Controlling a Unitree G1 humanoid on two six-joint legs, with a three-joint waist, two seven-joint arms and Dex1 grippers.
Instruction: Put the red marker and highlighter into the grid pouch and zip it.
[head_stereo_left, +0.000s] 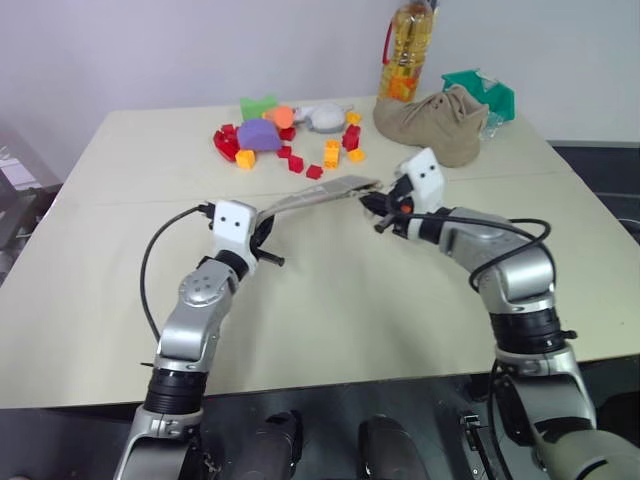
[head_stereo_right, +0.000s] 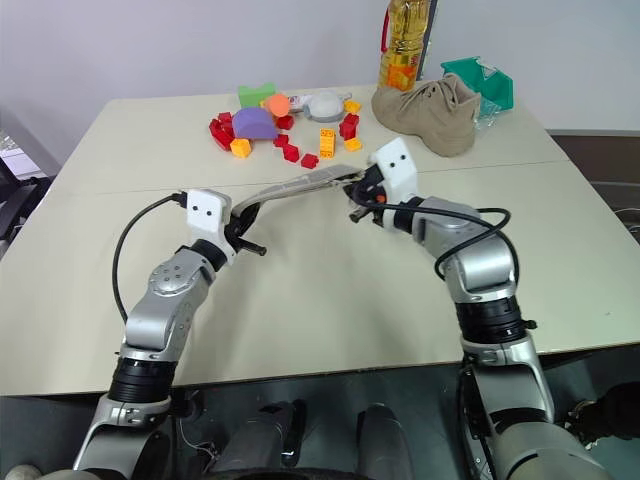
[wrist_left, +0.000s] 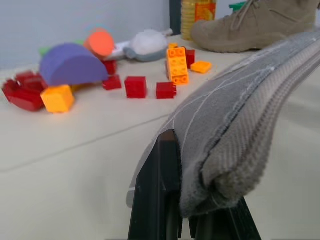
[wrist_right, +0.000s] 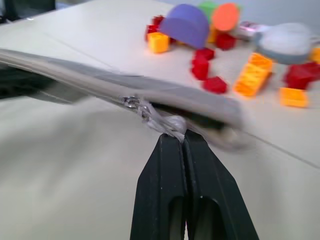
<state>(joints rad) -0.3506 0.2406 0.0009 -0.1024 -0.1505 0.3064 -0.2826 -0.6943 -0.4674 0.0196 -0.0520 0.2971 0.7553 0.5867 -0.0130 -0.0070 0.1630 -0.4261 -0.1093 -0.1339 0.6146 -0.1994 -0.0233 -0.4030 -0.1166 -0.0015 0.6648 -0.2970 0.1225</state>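
The grid pouch, grey with thin white lines, hangs stretched above the table between my two grippers. At the pouch's left end my left gripper is shut on the fabric; in the left wrist view the folded cloth sits pinched between its black fingers. My right gripper is shut at the pouch's right end, its tips pinching the zipper pull on the zipper edge. The red marker and the highlighter are hidden from view.
At the back of the table lie several red, orange and yellow toy blocks, a purple half-dome, a grey plush toy, a tan boot, an oil bottle and a green basket.
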